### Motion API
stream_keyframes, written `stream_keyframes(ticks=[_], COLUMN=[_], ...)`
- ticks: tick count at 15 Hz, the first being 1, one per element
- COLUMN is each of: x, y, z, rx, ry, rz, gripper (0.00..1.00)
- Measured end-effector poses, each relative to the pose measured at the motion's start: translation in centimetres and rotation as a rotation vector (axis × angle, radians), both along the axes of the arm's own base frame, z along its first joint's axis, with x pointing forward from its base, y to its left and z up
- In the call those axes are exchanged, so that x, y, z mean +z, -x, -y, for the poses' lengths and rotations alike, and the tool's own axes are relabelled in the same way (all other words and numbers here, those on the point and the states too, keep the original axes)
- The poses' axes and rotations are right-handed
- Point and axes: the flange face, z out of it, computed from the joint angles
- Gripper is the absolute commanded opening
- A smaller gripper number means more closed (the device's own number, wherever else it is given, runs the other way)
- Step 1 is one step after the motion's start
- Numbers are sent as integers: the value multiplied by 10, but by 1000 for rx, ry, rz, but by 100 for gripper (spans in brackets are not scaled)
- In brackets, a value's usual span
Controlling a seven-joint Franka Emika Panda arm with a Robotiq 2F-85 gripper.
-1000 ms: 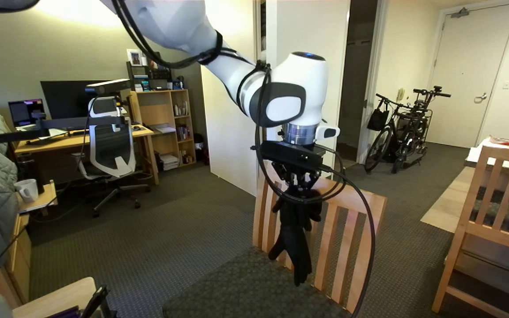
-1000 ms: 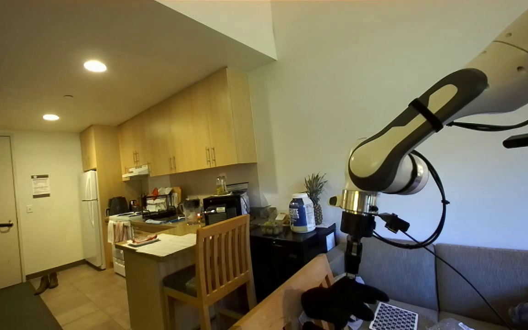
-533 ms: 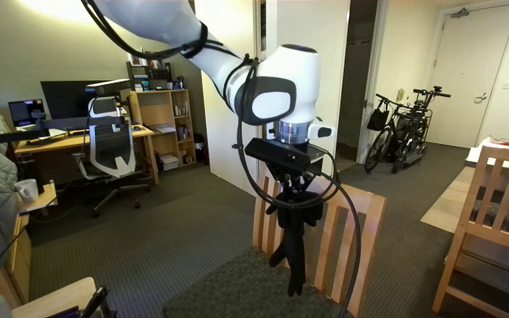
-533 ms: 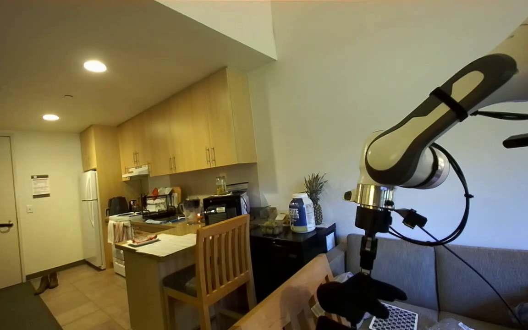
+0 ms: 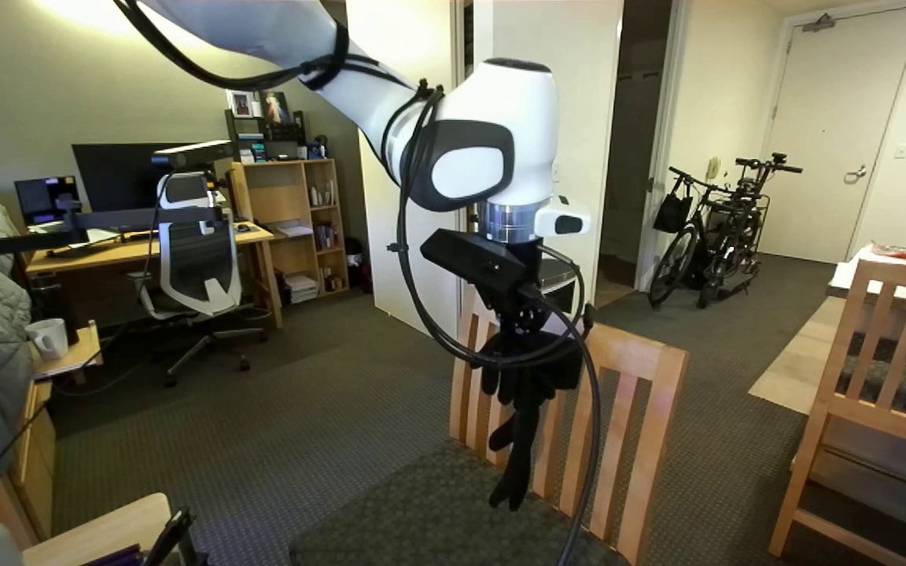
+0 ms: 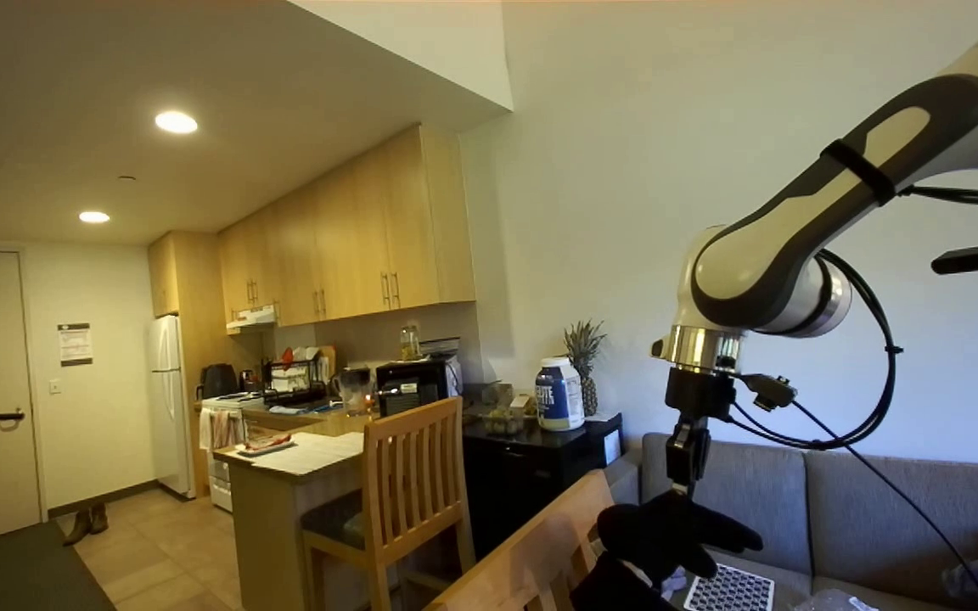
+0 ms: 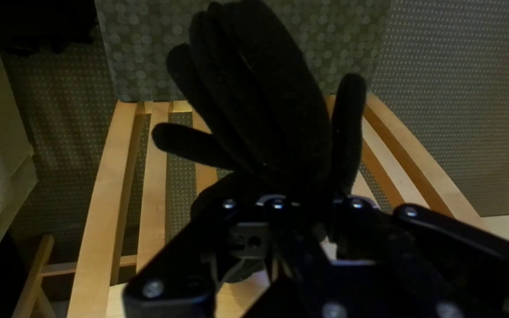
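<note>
1. Into the room we go: dark carpet (image 5: 280, 417) underfoot, a wooden surface (image 5: 107, 253) with a black monitor (image 5: 123, 179) standing on it, an office chair (image 5: 201, 259) just in front.
2. Over by the pale door (image 5: 830, 141) stands a bicycle (image 5: 712, 224), a black bag (image 5: 672, 212) hung on it.
3. Round to the kitchen: wooden cupboards (image 6: 345, 255) overhead, a white sheet (image 6: 315, 452) spread on the kitchen surface (image 6: 272, 522), and a grey couch (image 6: 752, 484) nearer.
4. Centre stage, a slatted wooden chair (image 5: 642, 354) with a dark, spotted seat (image 5: 421, 511).
5. And here's the claw (image 6: 682, 484), jaws pinched tight on black gloves (image 6: 667, 535)!
6. The gloves dangle below it, over the chair, fingers pointing down; whether they brush the slats (image 5: 616, 440), I can't tell.
7. Wrist view: glove fingers fan out past the claw, the seat beneath them.
</note>
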Motion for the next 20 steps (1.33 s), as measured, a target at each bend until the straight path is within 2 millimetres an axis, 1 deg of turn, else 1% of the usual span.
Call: stream_keyframes(ticks=[4, 6, 15, 20], x=[-1, -5, -34, -50], y=[3, 6, 22, 23], z=[-2, -1, 15, 20], rx=[-96, -139, -232, -247], ry=[-11, -15, -31, -31], rz=[3, 0, -70, -103], gripper=[4, 4, 4, 4])
